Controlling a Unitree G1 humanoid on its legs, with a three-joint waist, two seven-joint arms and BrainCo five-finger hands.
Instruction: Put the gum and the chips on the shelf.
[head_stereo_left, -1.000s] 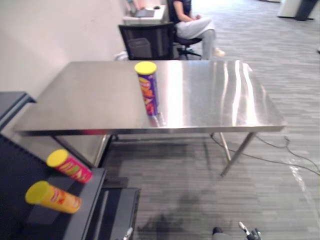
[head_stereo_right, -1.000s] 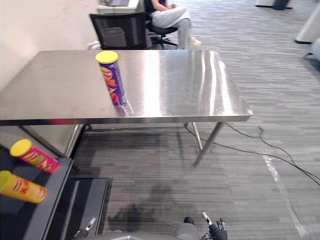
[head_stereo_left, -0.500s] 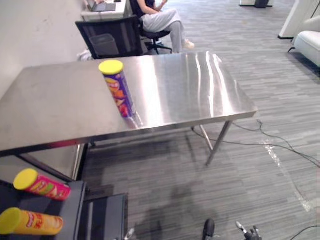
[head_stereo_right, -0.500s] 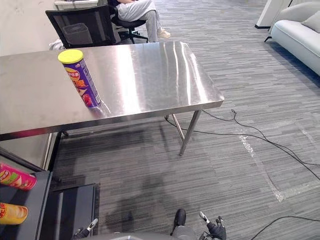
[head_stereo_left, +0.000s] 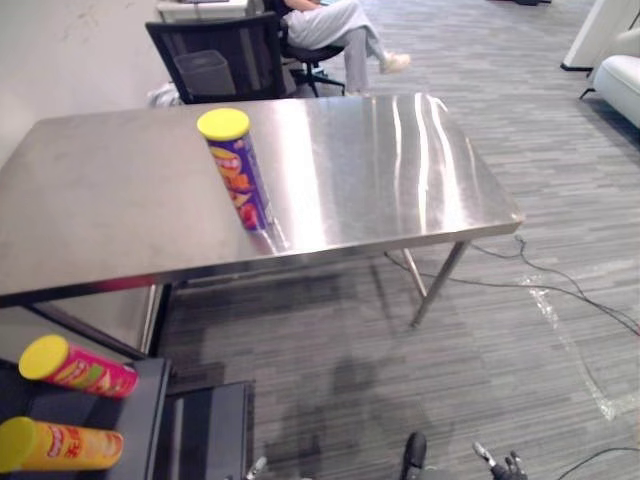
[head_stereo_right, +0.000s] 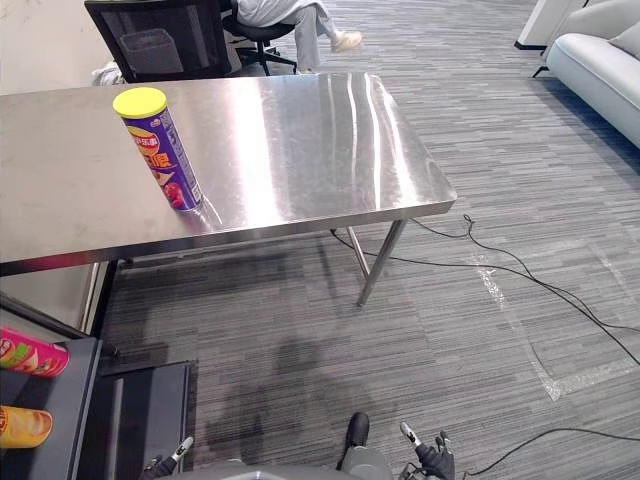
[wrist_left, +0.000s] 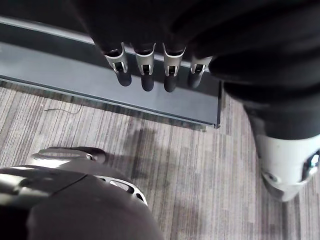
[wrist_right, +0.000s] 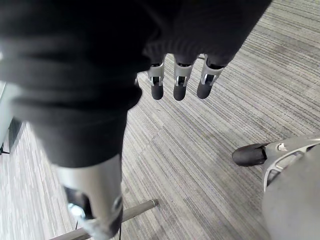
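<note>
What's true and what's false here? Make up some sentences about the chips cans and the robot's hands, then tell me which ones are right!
1. The purple chips can stands upright on the steel table. True.
2. The purple chips can has a red lid. False: its lid is yellow.
3. A pink chips can and an orange chips can stand upright on the dark shelf. True.
4. The left hand is holding a can. False: its fingers hang straight and hold nothing, and so do those of the right hand.
5. Nobody else is in the room. False: a person sits on a chair beyond the table.
</note>
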